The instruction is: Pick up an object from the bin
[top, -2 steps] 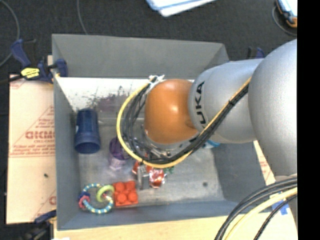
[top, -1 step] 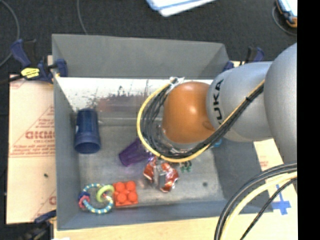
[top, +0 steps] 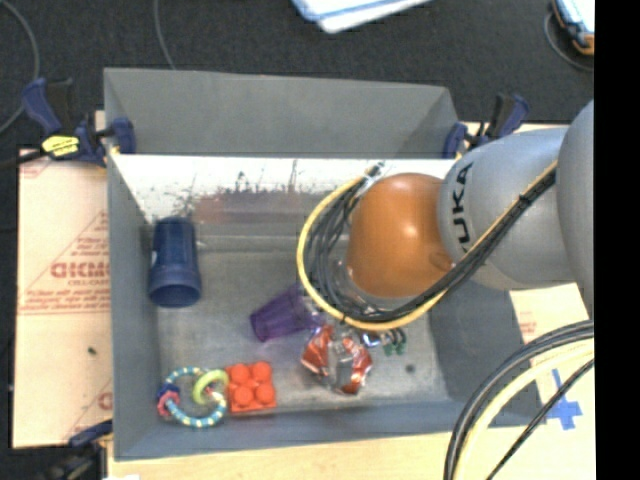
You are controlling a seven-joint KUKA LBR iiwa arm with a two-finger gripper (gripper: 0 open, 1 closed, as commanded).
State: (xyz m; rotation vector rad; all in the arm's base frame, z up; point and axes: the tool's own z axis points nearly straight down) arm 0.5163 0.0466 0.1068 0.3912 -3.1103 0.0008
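Note:
My gripper (top: 352, 339) hangs low in the bin's front middle, mostly hidden under the arm's orange cover. Directly beneath it lies a crumpled red and silver foil packet (top: 334, 363), and the gripper's tip meets the packet's top. A translucent purple cup (top: 278, 316) lies on its side just left of the gripper. A small green piece (top: 396, 344) peeks out to the gripper's right.
A dark blue cup (top: 174, 261) lies on its side by the left wall. An orange studded block (top: 251, 386) and a multicoloured ring toy (top: 193, 397) rest near the front left corner. The arm and its cables cover the bin's right half.

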